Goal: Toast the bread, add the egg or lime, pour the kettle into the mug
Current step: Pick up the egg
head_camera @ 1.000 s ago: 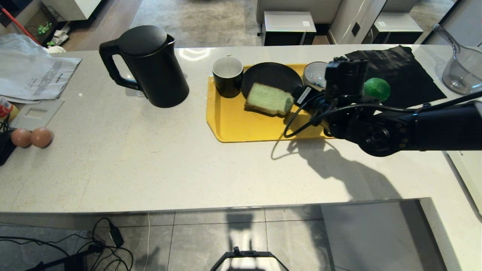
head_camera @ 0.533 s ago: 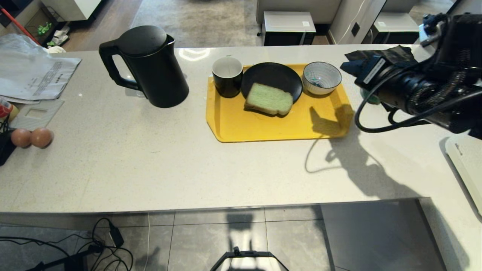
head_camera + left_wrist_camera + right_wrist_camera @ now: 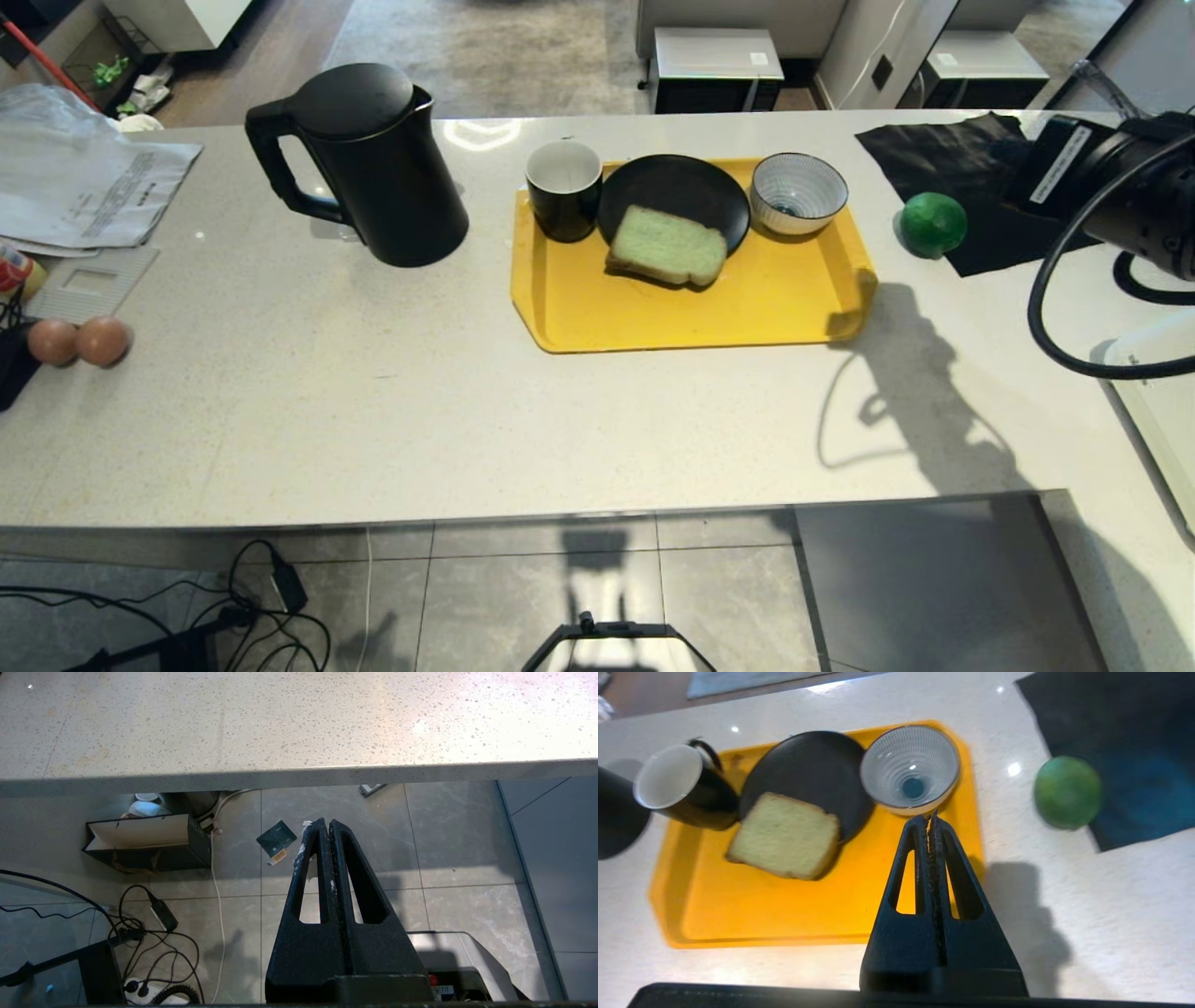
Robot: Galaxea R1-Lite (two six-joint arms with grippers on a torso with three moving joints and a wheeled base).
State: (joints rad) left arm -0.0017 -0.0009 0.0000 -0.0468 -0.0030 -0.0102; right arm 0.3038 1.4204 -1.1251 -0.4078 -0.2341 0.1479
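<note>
The bread [image 3: 667,245] lies half on a black plate [image 3: 674,187] on the yellow tray [image 3: 691,313]. The mug [image 3: 563,187] stands at the tray's far left corner, and the black kettle [image 3: 364,159] is left of it on the counter. The lime [image 3: 934,224] rests on the counter right of the tray. Two eggs [image 3: 79,341] lie at the far left edge. My right arm [image 3: 1134,187] hangs high at the right. The right gripper [image 3: 930,819] is shut and empty, above the black cloth right of the lime. My left gripper [image 3: 325,823] is shut, parked in front of the counter edge, above the height of its top.
A black cloth [image 3: 971,168] lies behind the lime. The clear glass jug [image 3: 1102,84] is mostly hidden by my right arm. Papers [image 3: 84,187] cover the far left corner. A white appliance [image 3: 1158,392] sits at the right edge.
My right arm has pulled back from over the tray and lime to the right edge and risen. Its jaws have gone from open to shut with nothing in them. The lime stays put.
</note>
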